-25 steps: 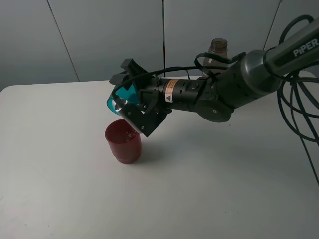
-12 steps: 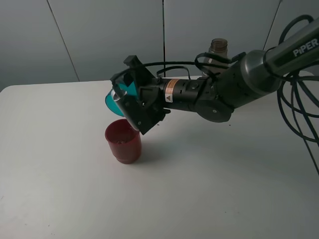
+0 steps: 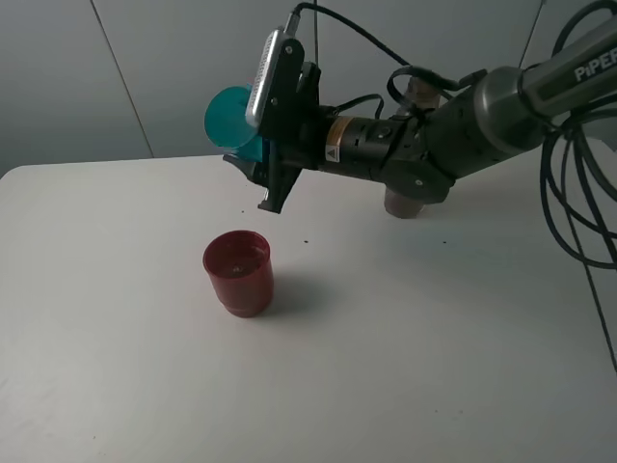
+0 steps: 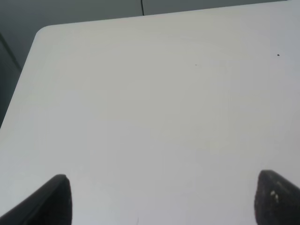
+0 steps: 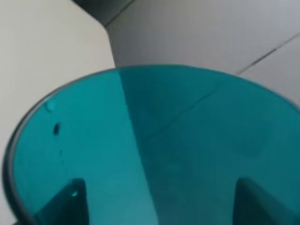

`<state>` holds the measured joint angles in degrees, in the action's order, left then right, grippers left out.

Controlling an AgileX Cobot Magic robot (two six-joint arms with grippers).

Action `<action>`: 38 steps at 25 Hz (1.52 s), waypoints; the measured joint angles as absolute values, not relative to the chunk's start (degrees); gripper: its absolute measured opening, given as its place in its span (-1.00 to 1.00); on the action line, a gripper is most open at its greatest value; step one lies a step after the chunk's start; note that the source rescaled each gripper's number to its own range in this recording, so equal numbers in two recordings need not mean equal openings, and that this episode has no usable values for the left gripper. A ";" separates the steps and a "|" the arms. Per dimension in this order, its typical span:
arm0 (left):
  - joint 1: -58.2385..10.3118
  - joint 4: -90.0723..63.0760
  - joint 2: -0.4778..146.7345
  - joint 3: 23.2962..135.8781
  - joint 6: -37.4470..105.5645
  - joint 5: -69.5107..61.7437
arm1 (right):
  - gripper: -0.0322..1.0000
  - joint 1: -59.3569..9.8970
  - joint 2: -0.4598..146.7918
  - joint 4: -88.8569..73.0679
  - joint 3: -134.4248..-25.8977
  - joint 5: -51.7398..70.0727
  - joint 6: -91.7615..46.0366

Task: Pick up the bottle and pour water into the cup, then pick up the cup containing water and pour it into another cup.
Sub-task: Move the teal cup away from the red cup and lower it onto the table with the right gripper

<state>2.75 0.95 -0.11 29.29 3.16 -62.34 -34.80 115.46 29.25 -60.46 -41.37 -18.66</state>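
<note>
My right gripper (image 3: 254,130) is shut on the teal cup (image 3: 228,116) and holds it tilted on its side, high above the table and behind the red cup (image 3: 238,273). The red cup stands upright on the white table (image 3: 125,367) with a little liquid in it. In the right wrist view the teal cup (image 5: 154,140) fills the picture between the fingertips (image 5: 70,201). The grey-brown bottle (image 3: 403,204) stands behind my right arm and is mostly hidden by it. My left gripper (image 4: 166,206) is open and empty over bare table.
Black cables (image 3: 578,193) hang at the right edge. A grey panelled wall (image 3: 145,68) runs behind the table's far edge. A few small dark specks (image 3: 307,241) lie on the table near the red cup.
My right gripper has risen and turned, carrying the teal cup up and back from the red cup's rim. The red cup has not moved.
</note>
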 joint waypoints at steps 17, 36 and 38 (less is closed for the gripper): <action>2.75 0.95 -0.11 29.29 3.16 -62.34 | -0.91 -29.27 125.99 29.04 -60.84 -42.75 3.43; 2.75 0.95 -0.11 29.29 3.24 -62.34 | -0.91 -29.22 130.51 28.77 -60.87 -42.38 3.80; 2.75 0.95 -0.11 29.29 3.24 -62.34 | -0.91 -29.22 130.51 28.35 -60.87 -41.48 3.80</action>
